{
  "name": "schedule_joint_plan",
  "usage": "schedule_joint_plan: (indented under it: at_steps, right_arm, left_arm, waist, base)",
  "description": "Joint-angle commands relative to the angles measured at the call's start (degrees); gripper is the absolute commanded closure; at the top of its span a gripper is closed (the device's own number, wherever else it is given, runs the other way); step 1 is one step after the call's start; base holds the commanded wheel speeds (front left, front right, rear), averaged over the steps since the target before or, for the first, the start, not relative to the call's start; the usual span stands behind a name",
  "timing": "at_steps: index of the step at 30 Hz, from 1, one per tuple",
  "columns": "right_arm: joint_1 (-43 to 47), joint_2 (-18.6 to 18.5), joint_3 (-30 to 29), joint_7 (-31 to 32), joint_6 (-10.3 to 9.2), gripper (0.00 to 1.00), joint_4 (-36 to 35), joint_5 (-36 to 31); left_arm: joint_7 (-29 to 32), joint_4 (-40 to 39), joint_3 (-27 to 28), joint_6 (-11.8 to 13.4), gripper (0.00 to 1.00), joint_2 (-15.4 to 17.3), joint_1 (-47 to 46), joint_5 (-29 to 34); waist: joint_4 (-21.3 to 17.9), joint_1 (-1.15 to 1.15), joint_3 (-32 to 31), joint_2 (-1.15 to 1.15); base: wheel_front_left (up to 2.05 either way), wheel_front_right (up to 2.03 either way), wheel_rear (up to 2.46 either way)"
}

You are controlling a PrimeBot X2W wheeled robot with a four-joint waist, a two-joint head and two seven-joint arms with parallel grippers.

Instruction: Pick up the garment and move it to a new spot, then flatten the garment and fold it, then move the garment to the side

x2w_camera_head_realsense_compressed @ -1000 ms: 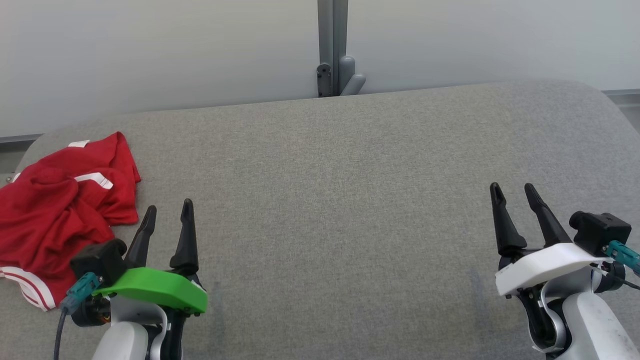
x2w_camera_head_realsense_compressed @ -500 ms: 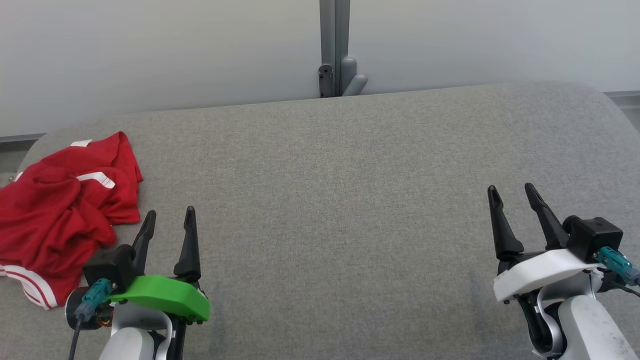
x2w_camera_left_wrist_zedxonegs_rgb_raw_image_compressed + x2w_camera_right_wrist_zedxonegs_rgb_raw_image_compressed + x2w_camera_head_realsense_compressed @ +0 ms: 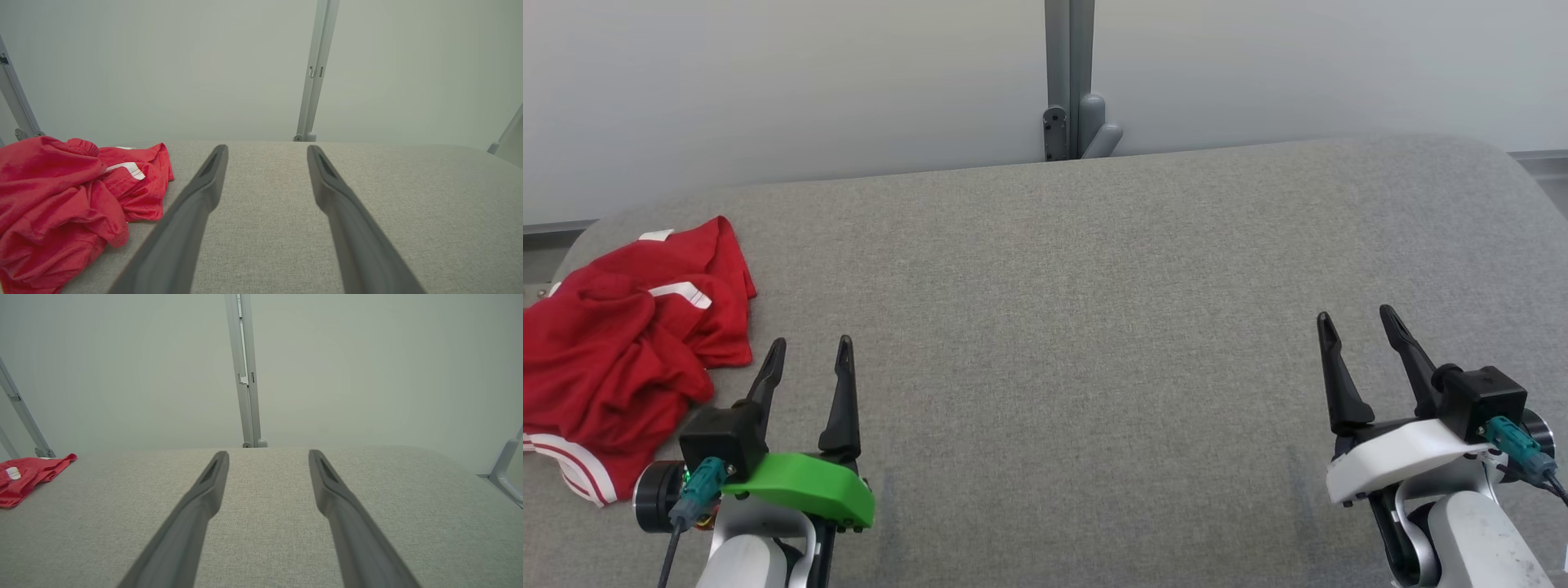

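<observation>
We are at the pick-up step: our left gripper (image 3: 813,343) and right gripper (image 3: 1355,314) hover spread and empty over the grey table (image 3: 1094,286). The crumpled red garment (image 3: 613,359) lies just left of the left gripper, which we judge must next swing left and pinch a fold.

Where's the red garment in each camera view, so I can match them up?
Head view: red garment crumpled at the left edge.
Left wrist view: red garment at lower left.
Right wrist view: red garment, small, at far left.
Shared landmark: the grey post behind the table.
</observation>
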Motion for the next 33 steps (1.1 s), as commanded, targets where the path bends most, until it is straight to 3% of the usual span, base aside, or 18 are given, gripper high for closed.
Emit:
schedule_joint_plan:
  at_steps: [1, 21, 33]
  right_arm:
    - [0.4, 0.0, -0.1, -0.6, 0.02, 0.00, -0.1, -1.2]
    - [1.4, 1.2, -0.2, -2.5, 0.02, 0.00, 1.1, -4.5]
    - [1.1, 1.1, -0.4, -2.1, 0.01, 0.00, 1.8, -2.7]
  left_arm:
    - [-0.3, -0.4, -0.1, 0.4, 0.00, 0.5, -0.3, 1.1]
    - [-1.1, 0.3, -1.3, 2.2, 0.00, 0.6, 0.1, 5.6]
    - [-0.7, 0.9, -0.9, 2.6, 0.00, 0.1, 0.4, 3.4]
  waist:
    - [0.0, 0.00, 0.0, 0.00]
    - [0.3, 0.00, -0.4, 0.00]
    - [0.5, 0.00, -0.3, 0.00]
  base:
    - [0.00, 0.00, 0.00]
    - [0.00, 0.00, 0.00]
    - [0.00, 0.00, 0.00]
